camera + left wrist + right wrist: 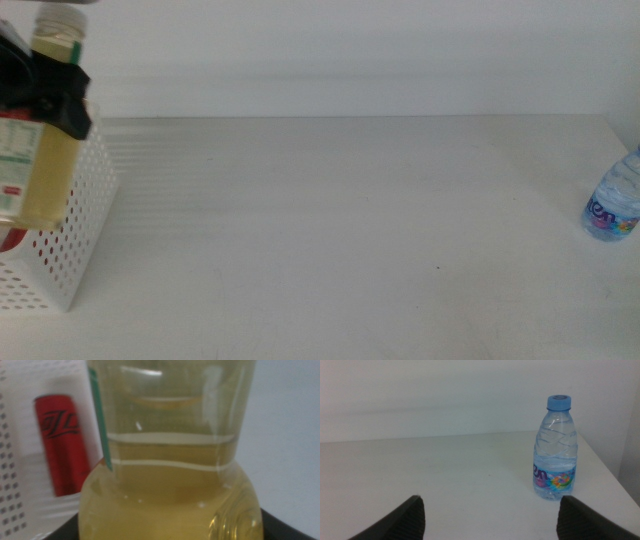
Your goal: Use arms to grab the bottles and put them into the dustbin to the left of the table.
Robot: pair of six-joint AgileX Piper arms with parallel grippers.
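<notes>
Left gripper [45,100] is clamped on the yellow juice bottle [45,150], holding it over the dustbin [75,240] at far left, red can [62,442] already inside. Right gripper [490,517] sits wide open near the water bottle [556,450] on the table [350,230].

A plain pale wall [350,50] rises behind the far edge; nothing else outside the task shows.

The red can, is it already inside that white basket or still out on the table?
Inside. The left wrist view shows the red can lying within the perforated white basket.
</notes>
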